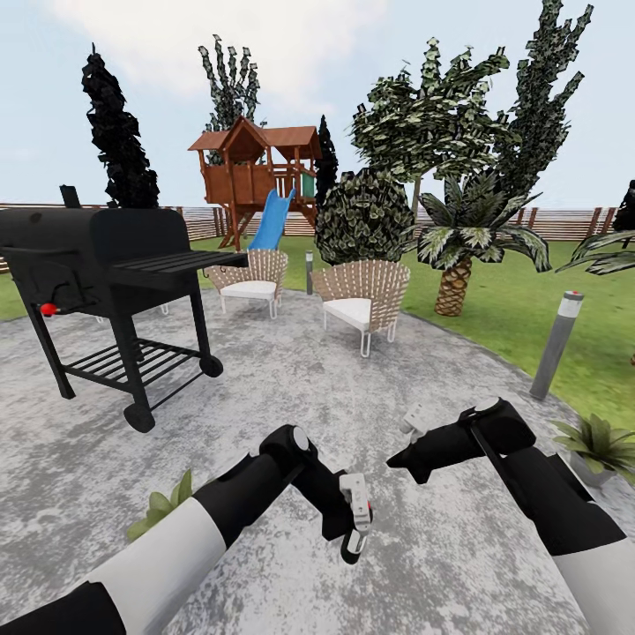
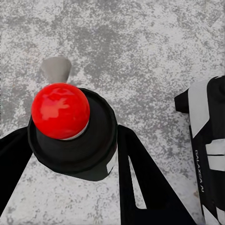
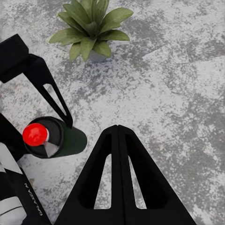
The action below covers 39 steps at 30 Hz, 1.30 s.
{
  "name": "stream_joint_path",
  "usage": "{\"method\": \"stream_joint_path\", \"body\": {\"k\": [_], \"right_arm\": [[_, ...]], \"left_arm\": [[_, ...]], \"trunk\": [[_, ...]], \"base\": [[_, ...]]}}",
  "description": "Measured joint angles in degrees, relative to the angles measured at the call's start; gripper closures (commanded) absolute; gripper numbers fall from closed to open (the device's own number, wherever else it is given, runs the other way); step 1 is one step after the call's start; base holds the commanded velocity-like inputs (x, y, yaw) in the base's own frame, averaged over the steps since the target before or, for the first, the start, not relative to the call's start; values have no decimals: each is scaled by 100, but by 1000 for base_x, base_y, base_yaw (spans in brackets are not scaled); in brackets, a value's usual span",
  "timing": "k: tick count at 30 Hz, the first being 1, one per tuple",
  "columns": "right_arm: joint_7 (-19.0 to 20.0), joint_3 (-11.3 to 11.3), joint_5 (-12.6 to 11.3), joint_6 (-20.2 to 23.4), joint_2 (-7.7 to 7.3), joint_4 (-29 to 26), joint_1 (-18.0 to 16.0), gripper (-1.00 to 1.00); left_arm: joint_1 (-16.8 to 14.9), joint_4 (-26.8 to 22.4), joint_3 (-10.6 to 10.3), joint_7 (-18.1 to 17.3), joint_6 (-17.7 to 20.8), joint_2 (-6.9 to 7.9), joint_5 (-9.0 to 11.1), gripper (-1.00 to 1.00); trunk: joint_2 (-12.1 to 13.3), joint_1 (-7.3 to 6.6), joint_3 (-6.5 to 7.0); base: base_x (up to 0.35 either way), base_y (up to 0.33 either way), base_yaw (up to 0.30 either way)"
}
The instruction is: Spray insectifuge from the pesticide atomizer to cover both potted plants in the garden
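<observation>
Over patio paving (image 2: pixel 154 51), left tool (image 2: pixel 65 154) holds pesticide atomizer (image 2: pixel 70 136) upright.

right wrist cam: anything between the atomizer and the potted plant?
Nothing. In the right wrist view only bare mottled paving separates the pesticide atomizer, held in the left gripper's fingers, from the potted plant.

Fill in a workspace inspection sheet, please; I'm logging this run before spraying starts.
Surface: mottled grey patio, lawn beyond.
Job's things: pesticide atomizer held by the left gripper; near potted plant behind the left arm; far potted plant at the patio's right edge.
Clutter: black grill, two chairs, lamp post.
Grippers: left gripper shut on the atomizer; right gripper shut, empty.
Cables: nothing seen.
Surroundings: fence, trees, playhouse.
</observation>
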Motion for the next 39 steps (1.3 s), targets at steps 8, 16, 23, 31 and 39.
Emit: {"method": "stream_joint_path", "body": {"k": [8,16,23,31,39], "right_arm": [[2,1,-8,0,25,-23,0,100],[9,9,-9,0,26,-26,0,100],[7,9,-5,0,75,-26,0,100],[9,9,-10,0,301,-19,0,100],[9,9,-9,0,447,-22,0,100]], "left_arm": [[-13,0,1,2,0,0,0,100],[-14,0,144,-12,0,4,0,100],[-14,0,201,-21,-8,10,0,100],[-22,-16,244,-31,8,9,1,100],[-30,-31,261,-29,16,2,5,100]], "trunk": [[0,0,0],[0,0,0],[0,0,0],[0,0,0],[0,0,0]], "base": [[0,0,0],[0,0,0],[0,0,0],[0,0,0],[0,0,0]]}}
